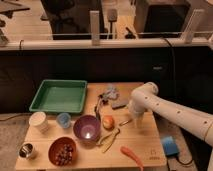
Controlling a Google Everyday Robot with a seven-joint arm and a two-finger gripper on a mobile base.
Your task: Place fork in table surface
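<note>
The light-wood table surface (pixel 150 137) has a small dark mark (pixel 153 152) near its front right corner. My arm comes in from the right and bends down over the table's right side. The gripper (pixel 136 123) hangs just above the wood, to the right of an orange (pixel 107 121). A thin pale piece that looks like the fork (pixel 124 121) lies or hangs low at the gripper's left side. I cannot tell whether the gripper holds it.
A green tray (pixel 58 95) sits at the back left. Near it are a purple bowl (pixel 87 128), a white cup (pixel 38 121), a small blue cup (pixel 63 119), a brown bowl (pixel 62 151), a metal cup (pixel 27 150), a carrot (pixel 131 154), a yellow peel (pixel 110 138) and grey and dark items (pixel 111 93).
</note>
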